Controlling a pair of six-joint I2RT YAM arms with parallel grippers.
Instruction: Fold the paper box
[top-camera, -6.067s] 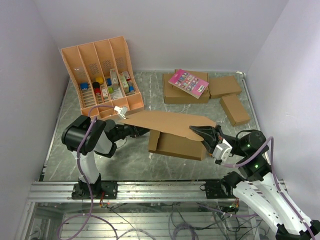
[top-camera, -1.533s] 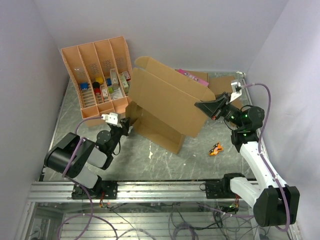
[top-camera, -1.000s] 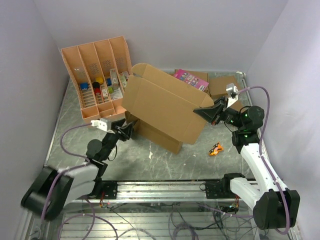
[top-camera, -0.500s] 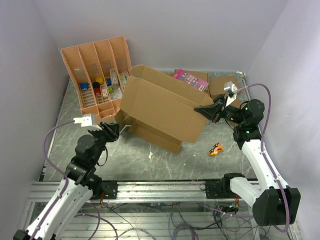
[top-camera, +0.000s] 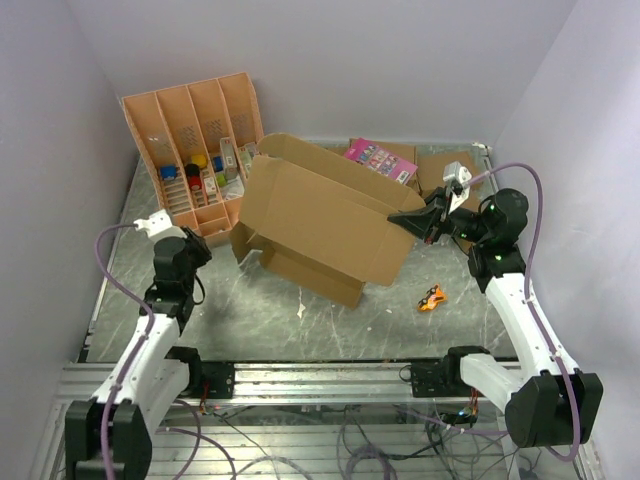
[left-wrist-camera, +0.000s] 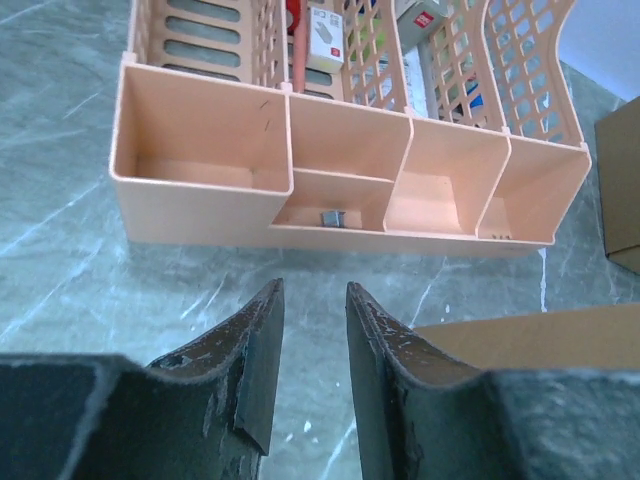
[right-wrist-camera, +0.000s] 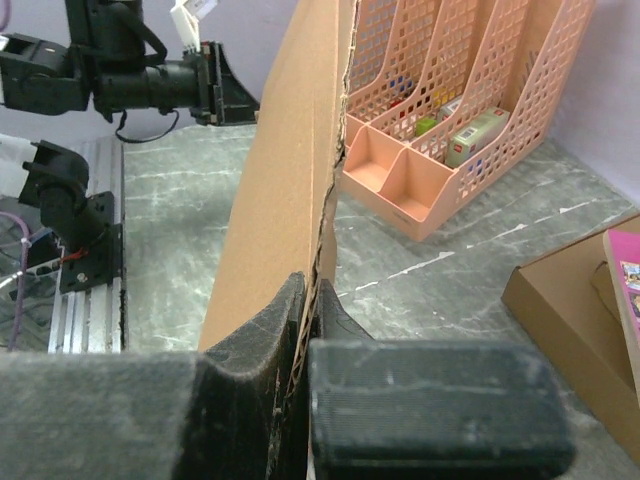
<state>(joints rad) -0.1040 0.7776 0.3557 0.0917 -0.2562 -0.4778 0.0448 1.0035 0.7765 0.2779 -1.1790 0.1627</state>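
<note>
Just to the right of the paper box (top-camera: 320, 215), a small orange thing (top-camera: 432, 298) is lying on the table (top-camera: 250, 320). Near the box's left side the left gripper (left-wrist-camera: 308, 300) is hovering with only a narrow gap between its jaws, gripping nothing and pointing at the orange tray (left-wrist-camera: 200, 215). The box is standing half opened and tilting, the right gripper (right-wrist-camera: 305, 290) pinching its right-hand edge tight. Behind the box, a pink card (top-camera: 378, 160) is resting on flat brown boxes (top-camera: 450, 172).

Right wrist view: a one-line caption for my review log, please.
Right gripper pinching the edge of the upright paper box, orange-tan compartment tray behind it.
</note>
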